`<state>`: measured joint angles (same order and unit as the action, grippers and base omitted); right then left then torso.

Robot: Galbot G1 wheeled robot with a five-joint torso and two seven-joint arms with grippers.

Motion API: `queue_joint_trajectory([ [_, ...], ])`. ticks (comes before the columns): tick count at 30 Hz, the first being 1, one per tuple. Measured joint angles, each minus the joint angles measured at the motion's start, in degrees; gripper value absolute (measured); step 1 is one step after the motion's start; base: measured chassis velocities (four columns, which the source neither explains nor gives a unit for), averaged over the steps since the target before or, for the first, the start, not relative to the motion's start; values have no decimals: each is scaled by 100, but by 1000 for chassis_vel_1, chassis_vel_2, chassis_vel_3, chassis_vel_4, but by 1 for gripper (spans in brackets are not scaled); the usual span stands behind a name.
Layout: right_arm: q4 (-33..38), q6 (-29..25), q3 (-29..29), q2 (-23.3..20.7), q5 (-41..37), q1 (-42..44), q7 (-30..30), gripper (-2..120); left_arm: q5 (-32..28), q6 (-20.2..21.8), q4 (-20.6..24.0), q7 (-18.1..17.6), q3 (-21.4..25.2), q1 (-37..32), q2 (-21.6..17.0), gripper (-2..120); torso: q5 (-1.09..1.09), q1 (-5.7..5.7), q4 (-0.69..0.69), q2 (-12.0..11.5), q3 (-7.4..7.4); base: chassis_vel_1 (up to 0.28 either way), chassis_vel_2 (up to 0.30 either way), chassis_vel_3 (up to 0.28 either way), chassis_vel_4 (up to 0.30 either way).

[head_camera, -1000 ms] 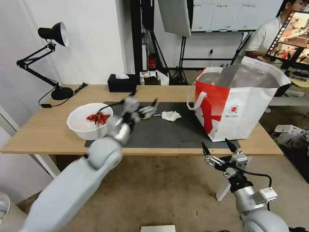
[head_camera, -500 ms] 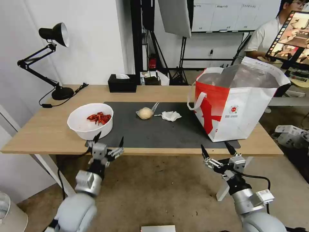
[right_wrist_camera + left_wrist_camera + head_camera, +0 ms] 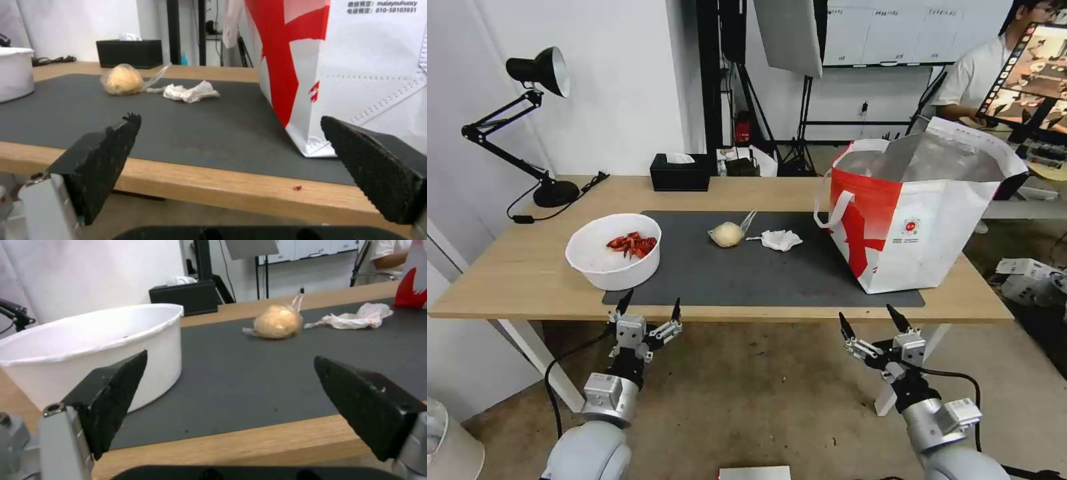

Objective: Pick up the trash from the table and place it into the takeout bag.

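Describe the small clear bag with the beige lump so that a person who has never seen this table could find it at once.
Start at the big red-and-white bag standing on the dark mat of the wooden table. Toward the white bowl lies first a crumpled white tissue, then the clear bag. It alone holds a round beige lump, and its twisted clear tail points toward the tissue.

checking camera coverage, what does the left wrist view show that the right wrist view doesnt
Left wrist alone: the whole near wall of the white round bowl and the open left gripper.

Right wrist alone: the red-and-white takeout bag's printed side and the open right gripper.

Both: the dark grey mat, the clear bag with a beige lump, the crumpled white tissue, the black tissue box.
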<state>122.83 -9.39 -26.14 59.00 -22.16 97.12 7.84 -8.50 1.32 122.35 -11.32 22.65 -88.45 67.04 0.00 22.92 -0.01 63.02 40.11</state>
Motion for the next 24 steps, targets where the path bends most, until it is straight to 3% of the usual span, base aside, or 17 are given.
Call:
queue_joint_trajectory([
  [17,-3,224,370,-152,-151,-292,48,100,58,-23,-104,7,-34,29,49,100,-1,0,0,0,0,0,0,0,0],
  [24,-298,311,1096,-591,-940,-1644,-82,100,66,-35,-97,47,-53,6,67,100,1,1,1,0,1,0,0,0,0],
])
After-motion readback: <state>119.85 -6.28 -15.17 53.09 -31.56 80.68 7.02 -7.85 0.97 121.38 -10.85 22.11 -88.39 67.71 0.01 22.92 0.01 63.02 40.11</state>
